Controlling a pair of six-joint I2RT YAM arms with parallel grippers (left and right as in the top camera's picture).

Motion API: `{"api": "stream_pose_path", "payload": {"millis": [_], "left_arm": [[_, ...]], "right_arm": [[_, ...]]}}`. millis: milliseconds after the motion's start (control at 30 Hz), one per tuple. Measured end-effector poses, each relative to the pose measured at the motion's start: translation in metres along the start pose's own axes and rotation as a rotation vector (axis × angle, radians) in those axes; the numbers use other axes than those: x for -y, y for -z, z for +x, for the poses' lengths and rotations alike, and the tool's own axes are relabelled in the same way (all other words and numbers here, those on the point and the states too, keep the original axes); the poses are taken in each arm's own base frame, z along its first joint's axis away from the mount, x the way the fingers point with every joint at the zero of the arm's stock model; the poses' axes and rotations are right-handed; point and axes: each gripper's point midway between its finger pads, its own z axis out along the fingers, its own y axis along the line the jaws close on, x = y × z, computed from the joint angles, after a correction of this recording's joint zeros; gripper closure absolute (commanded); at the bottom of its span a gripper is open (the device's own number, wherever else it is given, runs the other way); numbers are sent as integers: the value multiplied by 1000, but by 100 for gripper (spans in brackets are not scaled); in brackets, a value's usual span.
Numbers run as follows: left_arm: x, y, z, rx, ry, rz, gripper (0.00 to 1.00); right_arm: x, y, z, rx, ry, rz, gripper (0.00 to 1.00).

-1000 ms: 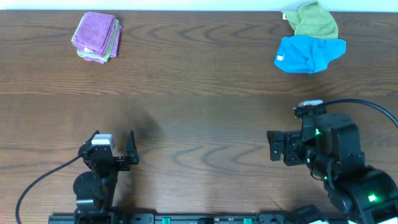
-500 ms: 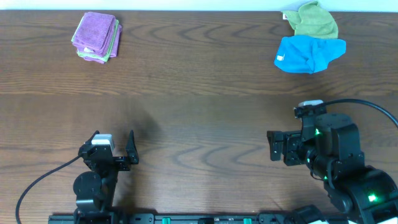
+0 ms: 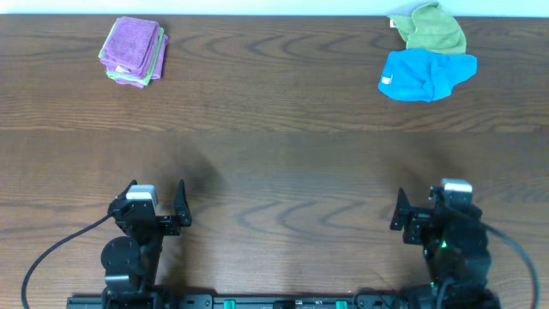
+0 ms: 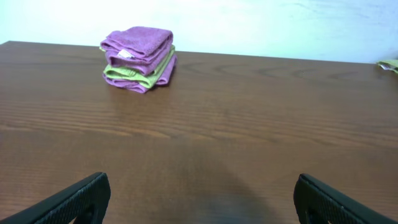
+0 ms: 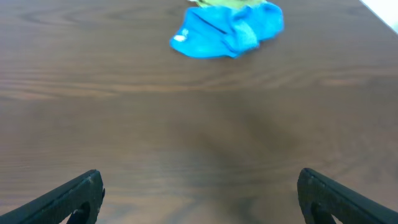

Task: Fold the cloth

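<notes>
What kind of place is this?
Most likely a robot lab or test bench: the left gripper and right gripper sit open at a wooden table, a folded purple cloth lies near its far edge, and a plain white wall stands behind.

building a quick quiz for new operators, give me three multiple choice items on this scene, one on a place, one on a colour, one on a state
1. Where does the folded purple cloth lie in the overhead view?
A) between the two arms
B) far right
C) far left, on top of a small stack

2. What colour is the cloth just in front of the green cloth at far right?
A) red
B) bright blue
C) white

3. How do the left tool and right tool stand?
A) both open, holding nothing
B) both shut on a cloth
C) left open, right shut

Answers:
1 C, it tops the stack at far left, well away from both arms.
2 B, the blue cloth lies crumpled below the green one.
3 A, each wrist view shows fingers spread wide with only bare wood between.
</notes>
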Motion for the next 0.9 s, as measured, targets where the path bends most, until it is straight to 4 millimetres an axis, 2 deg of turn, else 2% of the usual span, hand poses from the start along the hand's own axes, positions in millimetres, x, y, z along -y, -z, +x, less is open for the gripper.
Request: {"api": "stream_pose_path", "payload": {"millis": [133,467,900], "left_arm": [[0,0,0,0,0,0,4],[0,0,0,0,0,0,5],[0,0,0,0,0,0,5]], "right_arm": [[8,-9,26,14,-3,43,1],[12,-25,60,2,3,67,1],[12,-26,63,-4,4,70,1]]}}
